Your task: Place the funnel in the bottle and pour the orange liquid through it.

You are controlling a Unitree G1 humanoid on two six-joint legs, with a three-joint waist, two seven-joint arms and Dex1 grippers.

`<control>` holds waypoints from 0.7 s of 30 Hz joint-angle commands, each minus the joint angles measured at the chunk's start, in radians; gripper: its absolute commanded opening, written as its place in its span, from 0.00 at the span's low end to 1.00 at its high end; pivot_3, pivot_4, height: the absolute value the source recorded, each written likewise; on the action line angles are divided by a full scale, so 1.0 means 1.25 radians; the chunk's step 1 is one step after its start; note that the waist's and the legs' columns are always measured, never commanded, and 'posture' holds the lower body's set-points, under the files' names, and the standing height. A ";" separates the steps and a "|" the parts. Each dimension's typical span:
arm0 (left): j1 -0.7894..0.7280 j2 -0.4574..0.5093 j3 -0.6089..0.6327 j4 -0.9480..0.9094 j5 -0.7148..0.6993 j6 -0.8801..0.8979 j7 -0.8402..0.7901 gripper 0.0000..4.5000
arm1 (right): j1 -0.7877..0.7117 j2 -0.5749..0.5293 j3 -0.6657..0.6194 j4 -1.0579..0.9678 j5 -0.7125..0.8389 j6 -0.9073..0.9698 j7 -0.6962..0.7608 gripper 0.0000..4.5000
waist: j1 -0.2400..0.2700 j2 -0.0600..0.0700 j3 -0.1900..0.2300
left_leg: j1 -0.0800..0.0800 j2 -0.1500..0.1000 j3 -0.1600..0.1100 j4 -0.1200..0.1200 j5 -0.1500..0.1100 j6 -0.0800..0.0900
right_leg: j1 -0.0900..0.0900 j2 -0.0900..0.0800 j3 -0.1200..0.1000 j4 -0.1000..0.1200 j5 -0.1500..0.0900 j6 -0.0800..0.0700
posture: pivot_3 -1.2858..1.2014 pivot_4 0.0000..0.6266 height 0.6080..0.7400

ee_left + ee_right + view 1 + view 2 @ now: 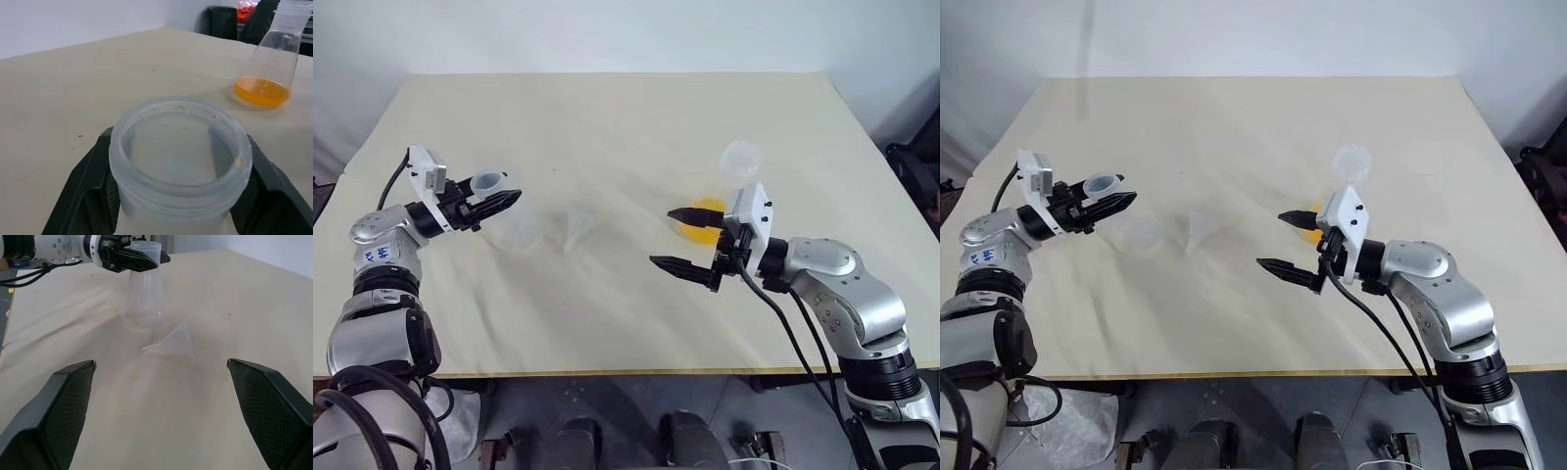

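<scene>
On a cream worktop (607, 323), the left claw (499, 204) has its two black fingers (83, 196) set on either side of the neck of the empty clear bottle (144, 298), pressed against it just below the rim; the bottle stands upright on its flaring base, mouth up. No brand or label can be read on either vessel; faint graduation marks on the second flask (269, 68) are too small to make out, and blue handwriting on the left arm is illegible. The funnel (173, 345) lies tipped on its side on the worktop just beside the bottle's base, between the two claws, its long axis nearly flat, stem pointing toward the worktop's front edge and wide cone toward the back. The right claw hangs above the worktop with fingers spread wide, holding nothing. The orange liquid (261, 90) sits as a shallow pool in the upright second flask, just behind the right claw.
</scene>
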 commanded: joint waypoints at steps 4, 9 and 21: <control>-0.047 0.036 0.010 -0.037 -0.009 0.019 -0.039 0.52 | 0.000 -0.024 -0.044 -0.018 0.007 -0.017 0.012 1.00 | 0.000 0.000 0.000 | 0.000 0.000 0.000 0.000 0.000 0.000 | 0.000 0.000 0.000 0.000 0.000 0.000 | 0.52 0.24 1.00; -0.093 0.058 -0.005 -0.087 -0.008 0.048 -0.087 0.52 | 0.018 -0.063 -0.068 -0.011 0.023 -0.011 0.050 1.00 | 0.001 0.000 0.000 | 0.000 0.000 0.000 0.000 0.000 0.000 | 0.000 0.000 -0.001 0.000 0.000 0.000 | 0.52 0.24 1.00; -0.102 -0.059 -0.084 -0.427 -0.067 0.243 -0.123 0.52 | 0.045 -0.036 -0.209 -0.045 0.198 0.048 0.013 1.00 | 0.002 -0.001 0.000 | -0.001 0.000 -0.001 0.001 0.000 0.000 | 0.001 0.000 -0.001 0.000 0.000 0.000 | 0.52 0.24 1.00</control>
